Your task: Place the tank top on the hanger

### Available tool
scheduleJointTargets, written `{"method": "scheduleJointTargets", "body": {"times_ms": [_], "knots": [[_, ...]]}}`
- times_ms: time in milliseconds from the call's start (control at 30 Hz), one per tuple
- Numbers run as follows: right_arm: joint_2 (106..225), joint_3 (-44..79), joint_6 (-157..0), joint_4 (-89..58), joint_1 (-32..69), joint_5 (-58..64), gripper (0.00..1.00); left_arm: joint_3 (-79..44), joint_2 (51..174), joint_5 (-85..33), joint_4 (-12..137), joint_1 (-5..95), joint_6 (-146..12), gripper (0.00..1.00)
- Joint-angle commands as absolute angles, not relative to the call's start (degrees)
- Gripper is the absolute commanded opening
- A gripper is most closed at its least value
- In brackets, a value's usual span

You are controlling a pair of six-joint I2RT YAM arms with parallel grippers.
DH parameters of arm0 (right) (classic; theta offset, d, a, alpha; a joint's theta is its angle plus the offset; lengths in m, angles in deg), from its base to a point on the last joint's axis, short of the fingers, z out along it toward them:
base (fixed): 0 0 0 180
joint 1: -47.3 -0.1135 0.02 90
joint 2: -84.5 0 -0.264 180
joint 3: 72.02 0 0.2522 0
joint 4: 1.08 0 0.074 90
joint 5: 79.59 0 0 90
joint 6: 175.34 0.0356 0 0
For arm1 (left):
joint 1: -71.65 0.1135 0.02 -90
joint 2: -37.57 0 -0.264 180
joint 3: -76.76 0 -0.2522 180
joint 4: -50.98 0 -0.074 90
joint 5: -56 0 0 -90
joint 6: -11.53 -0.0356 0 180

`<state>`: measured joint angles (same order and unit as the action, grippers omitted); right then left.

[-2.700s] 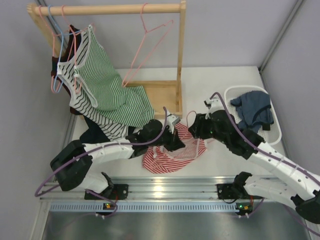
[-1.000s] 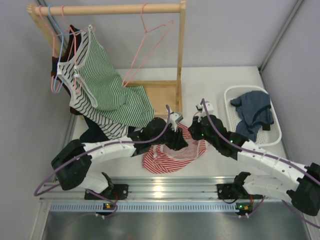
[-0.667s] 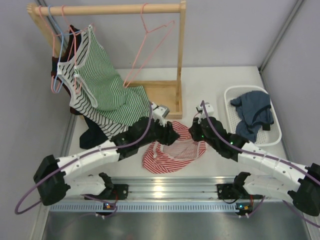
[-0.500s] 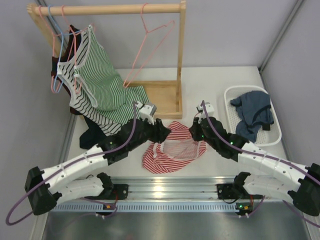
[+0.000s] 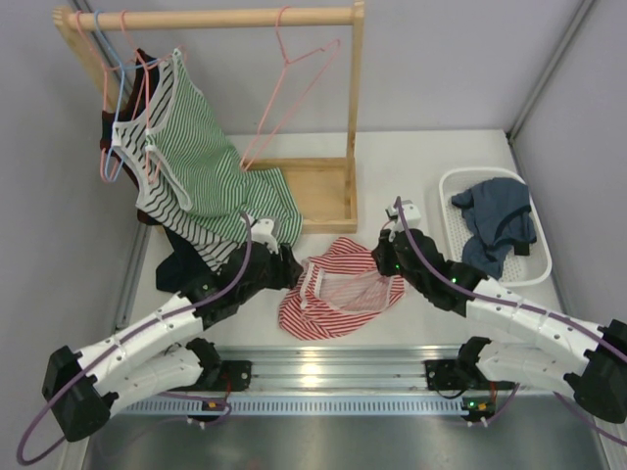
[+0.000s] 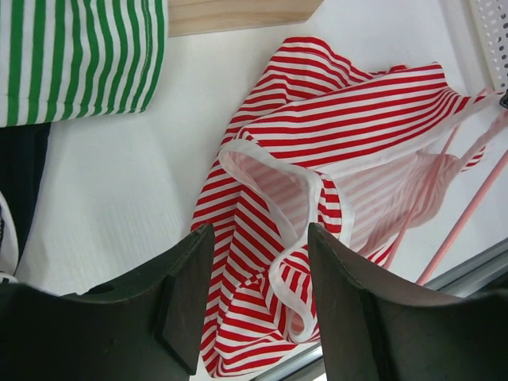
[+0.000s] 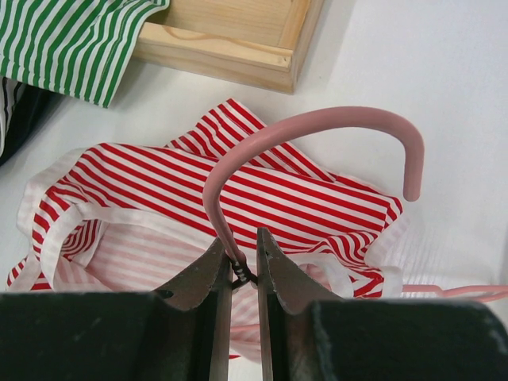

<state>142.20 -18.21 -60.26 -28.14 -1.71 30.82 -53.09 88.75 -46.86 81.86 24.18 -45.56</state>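
Wooden rack (image 5: 355, 117) and white basket (image 5: 470, 172) on the counter (image 5: 431, 147)
Green-striped top (image 5: 211, 166) and light blue hanger (image 5: 121, 83) hung toward far left corner; dark blue garment (image 5: 495, 220) heaped in basket at right edge.

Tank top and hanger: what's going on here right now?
The right fingers are shut on the pink hanger, just under its hook. The hanger's frame looks partly tucked inside the red-striped tank top, which lies crumpled on the table. The left fingers hang open above the top, gripping nothing. The top is not yet sitting properly on the hanger.
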Motion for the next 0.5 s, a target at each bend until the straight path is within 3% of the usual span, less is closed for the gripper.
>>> {"method": "scheduleJointTargets", "body": {"times_ms": [0,467], "knots": [[140.7,-16.9,-60.1,-27.3,-2.5,32.8,0.0,-54.4,89.2,-40.5,77.4,26.2,-45.6,0.56],[141.1,-16.0,-59.9,-27.9,-2.5,33.0,0.0,-61.8,94.5,-19.1,56.0,32.9,-42.4,0.54]]}}
